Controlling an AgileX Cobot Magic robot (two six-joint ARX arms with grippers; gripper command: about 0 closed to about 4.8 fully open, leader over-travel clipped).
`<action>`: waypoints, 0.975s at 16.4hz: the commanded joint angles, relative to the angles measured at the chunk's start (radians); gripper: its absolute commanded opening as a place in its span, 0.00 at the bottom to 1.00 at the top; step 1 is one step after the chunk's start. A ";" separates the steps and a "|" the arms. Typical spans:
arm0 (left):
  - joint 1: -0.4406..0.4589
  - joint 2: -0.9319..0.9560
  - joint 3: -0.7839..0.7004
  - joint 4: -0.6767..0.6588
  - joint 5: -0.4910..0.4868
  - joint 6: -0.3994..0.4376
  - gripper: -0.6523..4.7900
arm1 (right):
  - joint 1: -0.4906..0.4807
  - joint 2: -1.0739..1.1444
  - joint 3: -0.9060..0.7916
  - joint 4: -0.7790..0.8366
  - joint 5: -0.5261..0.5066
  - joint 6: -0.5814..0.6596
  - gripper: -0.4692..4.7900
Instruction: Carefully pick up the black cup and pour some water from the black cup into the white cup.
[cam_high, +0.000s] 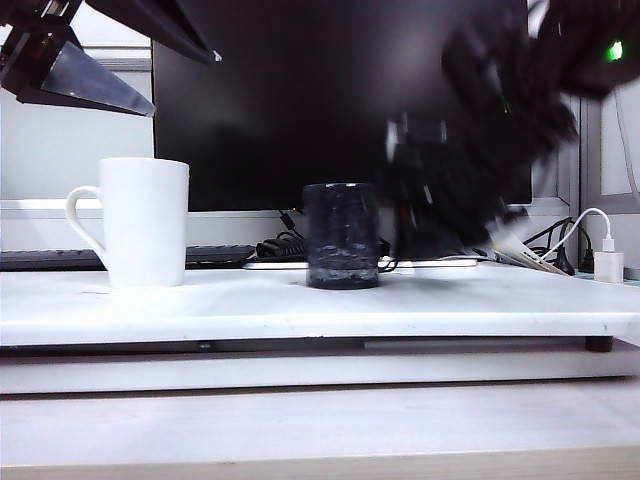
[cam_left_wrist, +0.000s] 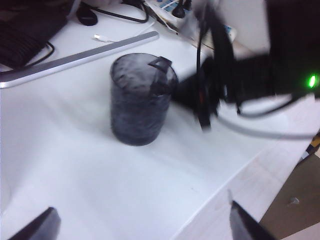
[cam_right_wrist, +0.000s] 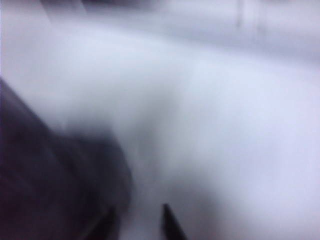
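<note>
The black cup stands upright mid-table, and its thin handle points toward my right arm. Well to its left stands the taller white cup, handle turned outward. My right gripper is motion-blurred just right of the black cup. In the right wrist view its fingertips stand slightly apart, with white table between them and the black cup a dark blur beside them. My left gripper hangs high above the white cup. It is wide open and empty.
A dark monitor fills the background, with a keyboard and tangled cables at its foot. A white charger plug stands at the far right. The table's front edge runs well in front of the black cup.
</note>
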 joint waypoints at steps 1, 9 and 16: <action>0.001 -0.001 0.003 0.016 0.000 0.001 1.00 | 0.000 -0.005 0.005 -0.007 0.004 -0.005 0.33; 0.001 -0.005 0.004 0.051 -0.029 0.002 1.00 | 0.000 -0.074 0.005 -0.080 0.006 -0.035 0.52; 0.003 -0.254 0.005 0.030 -0.182 0.010 1.00 | 0.000 -0.489 0.006 -0.235 0.021 -0.064 0.52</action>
